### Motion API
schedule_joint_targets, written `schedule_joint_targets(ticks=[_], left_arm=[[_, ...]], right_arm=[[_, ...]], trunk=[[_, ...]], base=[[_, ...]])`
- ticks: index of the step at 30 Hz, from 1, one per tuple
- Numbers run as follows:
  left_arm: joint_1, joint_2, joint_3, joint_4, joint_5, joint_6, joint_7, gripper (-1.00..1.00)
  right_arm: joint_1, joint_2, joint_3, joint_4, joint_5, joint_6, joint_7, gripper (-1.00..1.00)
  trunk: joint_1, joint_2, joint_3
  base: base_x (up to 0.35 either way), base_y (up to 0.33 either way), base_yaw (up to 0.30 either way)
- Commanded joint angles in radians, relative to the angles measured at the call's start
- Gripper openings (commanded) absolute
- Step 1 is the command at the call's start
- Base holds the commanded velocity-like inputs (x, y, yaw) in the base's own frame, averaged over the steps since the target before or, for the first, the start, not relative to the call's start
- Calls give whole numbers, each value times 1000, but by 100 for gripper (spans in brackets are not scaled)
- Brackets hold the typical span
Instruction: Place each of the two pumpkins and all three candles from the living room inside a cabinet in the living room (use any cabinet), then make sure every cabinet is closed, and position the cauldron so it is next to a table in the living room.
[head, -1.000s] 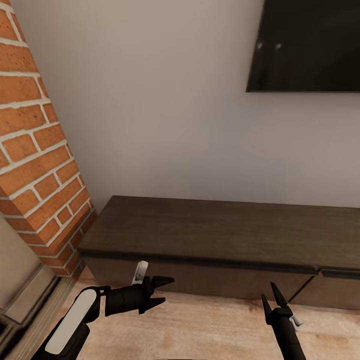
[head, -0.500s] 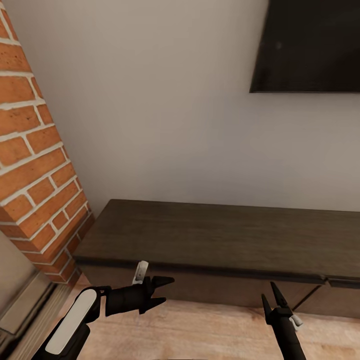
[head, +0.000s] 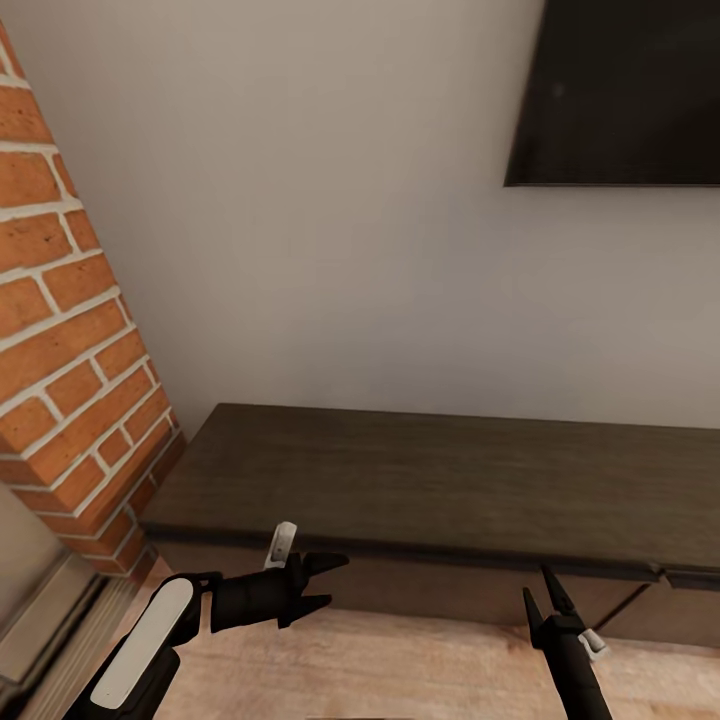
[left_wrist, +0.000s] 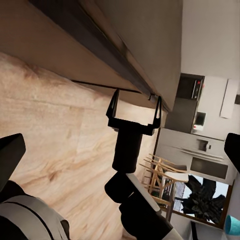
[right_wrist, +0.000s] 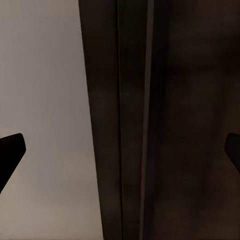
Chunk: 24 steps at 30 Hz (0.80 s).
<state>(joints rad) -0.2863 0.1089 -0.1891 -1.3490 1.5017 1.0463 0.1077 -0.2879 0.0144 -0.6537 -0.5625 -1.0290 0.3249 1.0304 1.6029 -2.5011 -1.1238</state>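
Facing cabinet, we held left gripper and right gripper spread, empty, just before its closed fronts.

view shifted left/closer | cabinet lower in frame | screen further right

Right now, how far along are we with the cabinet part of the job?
Done: nothing I can confirm; no pumpkins or candles in sight. In hand: nothing, with the left gripper and right gripper both open and empty, facing the cabinet. Its left front looks closed; at the far right one front seems closed too. Left: stowing the items, closing fronts, placing the cauldron.
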Motion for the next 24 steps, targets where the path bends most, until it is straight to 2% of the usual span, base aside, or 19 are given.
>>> schedule_joint_targets(ticks=[1, 10, 17, 21, 24], left_arm=[[-1, 1, -1, -1, 11, 1, 10, 100], [-1, 3, -25, -1, 12, 1, 10, 100], [-1, 4, -26, -1, 49, 1, 10, 100], [-1, 3, -27, -1, 53, 0, 10, 100], [-1, 3, -27, -1, 55, 1, 10, 100]], right_arm=[[-1, 1, -4, 0, -2, 9, 2, 100], [-1, 1, -4, 0, -2, 9, 2, 100], [-1, 1, -4, 0, -2, 9, 2, 100], [-1, 1, -4, 0, -2, 9, 2, 100], [-1, 1, -4, 0, -2, 9, 2, 100]], trunk=[[0, 0, -1], [0, 0, -1], [0, 0, -1], [2, -1, -16], [2, -1, -16]], base=[[85, 0, 0], [33, 0, 0], [0, 0, 0], [0, 0, 0], [0, 0, 0]])
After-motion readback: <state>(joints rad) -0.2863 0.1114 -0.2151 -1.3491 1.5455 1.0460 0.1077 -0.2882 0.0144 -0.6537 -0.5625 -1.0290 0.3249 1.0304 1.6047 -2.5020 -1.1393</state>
